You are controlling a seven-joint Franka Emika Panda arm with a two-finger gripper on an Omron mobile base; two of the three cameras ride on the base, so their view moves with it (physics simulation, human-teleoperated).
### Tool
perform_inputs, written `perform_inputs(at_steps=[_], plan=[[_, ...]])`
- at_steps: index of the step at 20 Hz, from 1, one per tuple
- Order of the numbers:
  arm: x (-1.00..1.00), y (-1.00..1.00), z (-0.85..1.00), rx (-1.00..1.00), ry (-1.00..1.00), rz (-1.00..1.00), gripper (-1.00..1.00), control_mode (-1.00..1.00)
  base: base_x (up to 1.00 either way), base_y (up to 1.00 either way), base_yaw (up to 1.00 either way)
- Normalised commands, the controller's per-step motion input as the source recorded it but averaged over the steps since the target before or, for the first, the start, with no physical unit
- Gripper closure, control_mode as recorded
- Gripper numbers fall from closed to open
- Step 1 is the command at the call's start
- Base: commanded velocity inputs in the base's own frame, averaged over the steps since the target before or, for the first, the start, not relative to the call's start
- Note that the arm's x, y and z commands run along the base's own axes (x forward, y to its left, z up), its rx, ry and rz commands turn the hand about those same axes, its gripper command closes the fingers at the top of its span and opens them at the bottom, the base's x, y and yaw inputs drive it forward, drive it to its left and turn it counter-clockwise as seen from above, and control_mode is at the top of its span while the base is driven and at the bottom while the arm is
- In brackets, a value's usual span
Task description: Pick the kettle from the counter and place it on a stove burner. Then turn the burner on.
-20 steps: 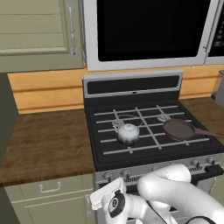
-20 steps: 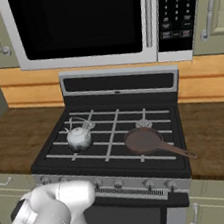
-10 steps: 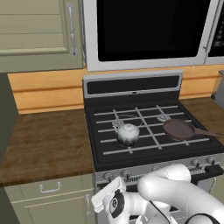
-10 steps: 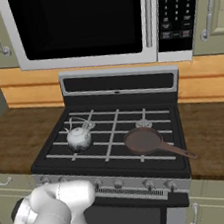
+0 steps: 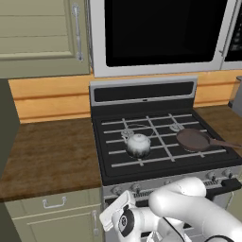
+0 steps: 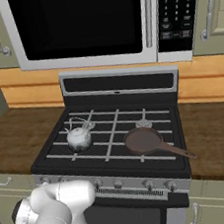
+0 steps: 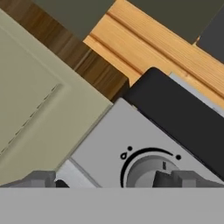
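Kettle (image 5: 138, 144) sits on the stove's front-left burner (image 5: 127, 133), near the frying pan (image 5: 193, 140). Gripper (image 7: 109, 181), jaws spread wide, faces a knob (image 7: 151, 173); small, stiff, probably smooth, best pinched across its ridge.

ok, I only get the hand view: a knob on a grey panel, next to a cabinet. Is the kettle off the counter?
Observer: Yes. The kettle stands upright on the grates on the left half of the cooktop.
Operator: Anything else up there?
Observer: A dark frying pan lies on the right half, apart from the kettle, with its handle pointing to the front right.
Operator: Where is the arm relative to the stove?
Observer: The arm is folded low in front of the stove, with its hand end toward the stove's left side, the kettle's side.
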Motion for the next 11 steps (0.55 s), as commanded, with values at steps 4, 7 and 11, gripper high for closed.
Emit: perform_inputs(at_steps=[4,7,11], plan=[[-0.06,0.58,0.24,-0.23,0.27,0.27,-1.0,-1.0,0.0,0.0,0.0],[-0.12,0.6,0.25,-0.23,0.28,0.27,-1.0,-1.0,0.0,0.0,0.0],[-0.18,0.64,0.22,-0.24,0.29,0.26,-1.0,-1.0,0.0,0.0,0.0]])
